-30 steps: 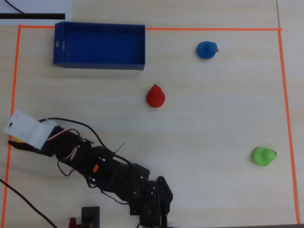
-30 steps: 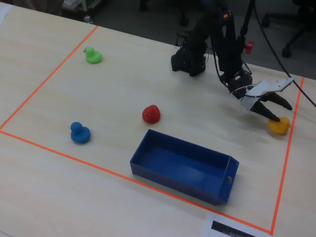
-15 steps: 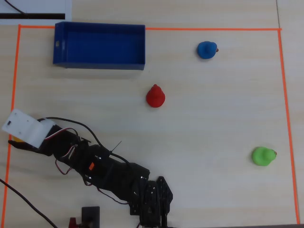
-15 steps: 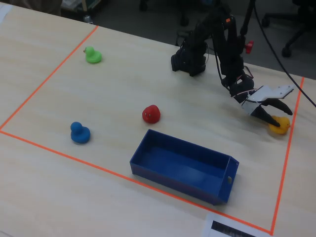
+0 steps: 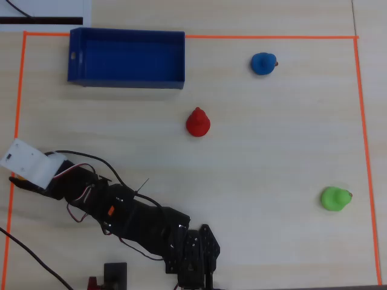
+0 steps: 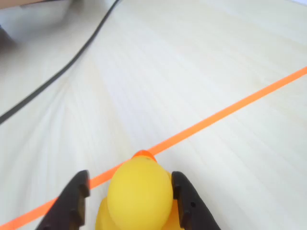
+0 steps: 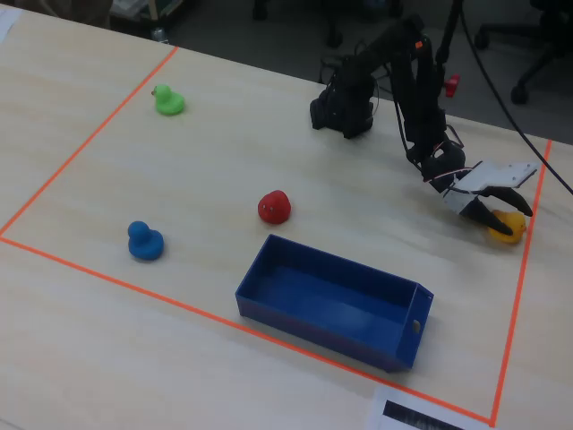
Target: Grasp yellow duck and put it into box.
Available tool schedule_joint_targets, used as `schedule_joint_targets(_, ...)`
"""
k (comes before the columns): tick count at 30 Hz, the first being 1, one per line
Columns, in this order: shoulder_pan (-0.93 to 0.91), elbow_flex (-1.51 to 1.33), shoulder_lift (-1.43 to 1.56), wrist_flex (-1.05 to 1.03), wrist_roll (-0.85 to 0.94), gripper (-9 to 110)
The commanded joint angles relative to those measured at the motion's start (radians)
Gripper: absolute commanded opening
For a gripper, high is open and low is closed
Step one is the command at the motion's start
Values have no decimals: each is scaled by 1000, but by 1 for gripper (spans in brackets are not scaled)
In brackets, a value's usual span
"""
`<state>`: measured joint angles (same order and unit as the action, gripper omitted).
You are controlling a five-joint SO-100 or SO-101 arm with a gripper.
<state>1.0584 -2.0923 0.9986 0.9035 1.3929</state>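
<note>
The yellow duck (image 6: 140,196) stands on the table next to the orange tape line, between my gripper's (image 6: 129,178) two black fingers. The jaws are open: the right finger is close against the duck's head, and the left finger stands a little apart from it. In the fixed view the duck (image 7: 508,226) sits at the far right under the gripper (image 7: 495,215). In the overhead view the white wrist mount covers the duck almost fully. The dark blue box (image 5: 127,81) stands empty at the top left, far from the gripper, and also shows in the fixed view (image 7: 313,324).
A red duck (image 5: 198,122), a blue duck (image 5: 263,63) and a green duck (image 5: 334,199) stand apart on the table. Orange tape (image 6: 230,109) marks the work area's border. A black cable (image 6: 57,72) lies beyond the tape.
</note>
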Motion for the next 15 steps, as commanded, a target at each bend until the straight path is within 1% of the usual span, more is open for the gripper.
schedule_joint_targets(1,9,52,-2,-9,-6,10)
schedule_joint_targets(5,6,54,-3,-26,-8,0)
schedule_joint_targets(9,-2,23,29,-25,-20,0)
schedule_joint_targets(12,-35,-35,144,-37,-35,0)
schedule_joint_targets(15,-127,-40,337,-187,-60,0)
